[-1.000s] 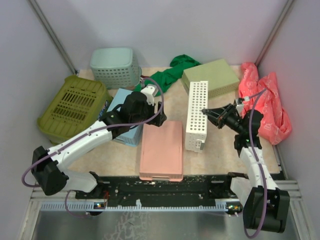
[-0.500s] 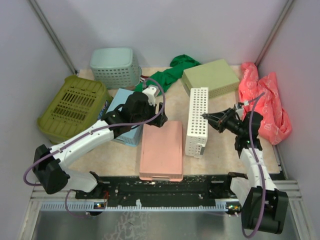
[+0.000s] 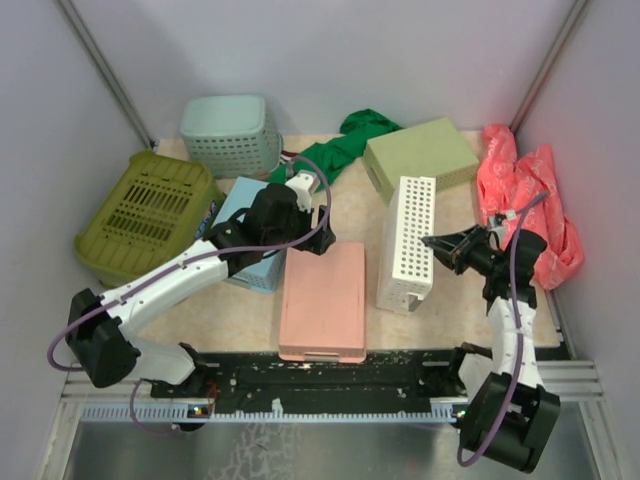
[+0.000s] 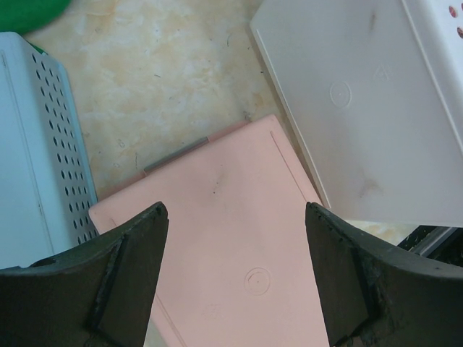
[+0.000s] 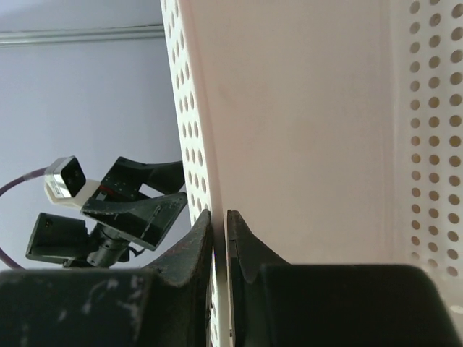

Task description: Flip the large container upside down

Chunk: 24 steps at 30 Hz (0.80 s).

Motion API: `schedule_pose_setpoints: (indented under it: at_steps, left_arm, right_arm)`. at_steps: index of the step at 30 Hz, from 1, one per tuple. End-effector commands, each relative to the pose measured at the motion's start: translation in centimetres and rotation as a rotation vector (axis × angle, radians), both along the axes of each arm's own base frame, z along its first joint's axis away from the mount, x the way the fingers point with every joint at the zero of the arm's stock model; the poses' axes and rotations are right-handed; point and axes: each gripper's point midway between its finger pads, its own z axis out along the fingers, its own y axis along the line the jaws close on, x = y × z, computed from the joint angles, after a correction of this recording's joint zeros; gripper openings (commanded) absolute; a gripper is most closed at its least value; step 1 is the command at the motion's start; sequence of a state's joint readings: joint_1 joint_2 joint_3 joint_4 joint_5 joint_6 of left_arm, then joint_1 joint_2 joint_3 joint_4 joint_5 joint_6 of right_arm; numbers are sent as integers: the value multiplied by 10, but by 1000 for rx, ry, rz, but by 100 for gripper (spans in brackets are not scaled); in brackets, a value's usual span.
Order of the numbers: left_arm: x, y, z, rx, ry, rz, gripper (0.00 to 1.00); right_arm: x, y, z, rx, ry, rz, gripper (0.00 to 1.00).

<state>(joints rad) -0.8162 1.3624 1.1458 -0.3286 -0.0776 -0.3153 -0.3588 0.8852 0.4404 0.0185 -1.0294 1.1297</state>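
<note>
Top external view: walled surface (image 3: 350,205), both arm bases at the near edge.
Olive-green bin (image 3: 150,215): at the far left of the surface, close to the left wall. A slotted face looks up at the camera. Whether that face is the base seen from outside or from inside cannot be told. Neither pincer touches it.
Teal basket (image 3: 232,133): grid-holed, just behind the olive-green bin, near the back wall.
Light-blue basket (image 3: 258,272): perforated, just right of the olive-green bin, partly hidden under the left arm.
Left pincer (image 4: 235,217): wide apart and holding nothing. Left wrist view shows it above the far end of the pink tray (image 3: 323,300), with no contact visible.
Pink tray, position: flat at the centre front, beside the light-blue basket.
Green cloth (image 3: 345,145): bunched at the back centre, right of the teal basket.
Large container (image 3: 410,235): white, perforated, standing up on one side, right of the pink tray.
Sage-green box (image 3: 420,152): behind the large container, towards the back.
Right pincer (image 5: 219,231): right wrist view shows the fingers pressed together on a perforated wall of the large container, one finger on each face.
Red bag (image 3: 530,195): crumpled along the right wall, beyond the right arm.
</note>
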Motion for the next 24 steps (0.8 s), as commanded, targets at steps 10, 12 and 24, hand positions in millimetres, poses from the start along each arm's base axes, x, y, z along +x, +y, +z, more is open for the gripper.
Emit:
schedule_pose_setpoints:
  at_steps: [10, 12, 24]
  left_arm:
    - [7, -9, 12, -24, -29, -22, 82]
    - [7, -11, 12, -25, -27, -28, 82]
    - [8, -15, 12, -31, -27, -40, 82]
  right_arm:
    - [-22, -79, -51, -573, 295, -245, 41]
    - [-26, -93, -51, -646, 327, -290, 45]
    - [-40, -144, -32, -879, 418, -483, 49]
